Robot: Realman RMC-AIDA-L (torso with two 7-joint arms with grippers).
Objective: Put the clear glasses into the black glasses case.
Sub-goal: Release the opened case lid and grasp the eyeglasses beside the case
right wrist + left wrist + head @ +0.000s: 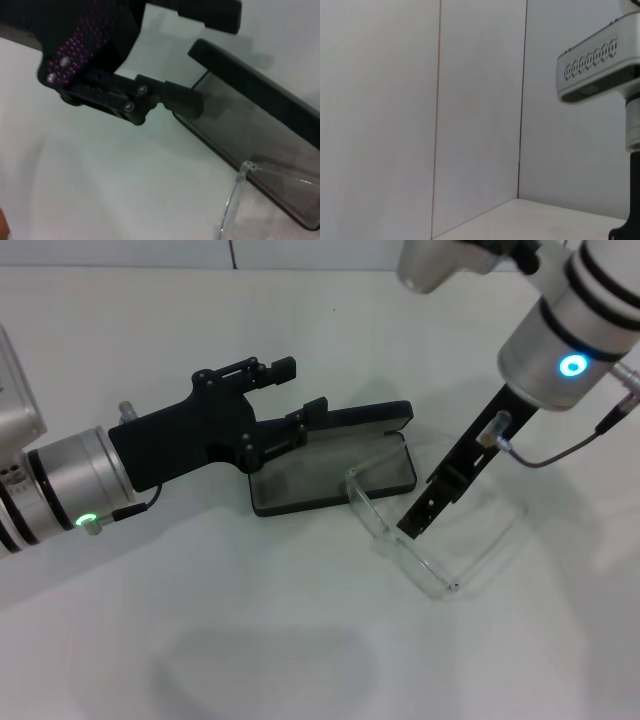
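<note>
Left tool (292, 398) sits spread open over the open black glasses case (330, 478), right tool (420, 520) reaching for the clear glasses (420, 540) beside it.

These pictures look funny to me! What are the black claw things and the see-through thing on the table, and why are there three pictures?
They show a robot with two arms, seen by three cameras at once. The big picture comes from a camera on the robot's head, looking down at a white table. The other two come from cameras on its wrists.

The black claws are its grippers, which work like hands. The left gripper is open and sits at the raised lid of the black glasses case, which lies open with its grey inside showing. The right gripper reaches down toward the clear glasses, which lie on the table beside the case with one corner at its edge. I cannot tell whether it is pinching them.

The left wrist camera sees mostly walls. The right wrist camera sees the case, the glasses and the other claw close up.
</note>
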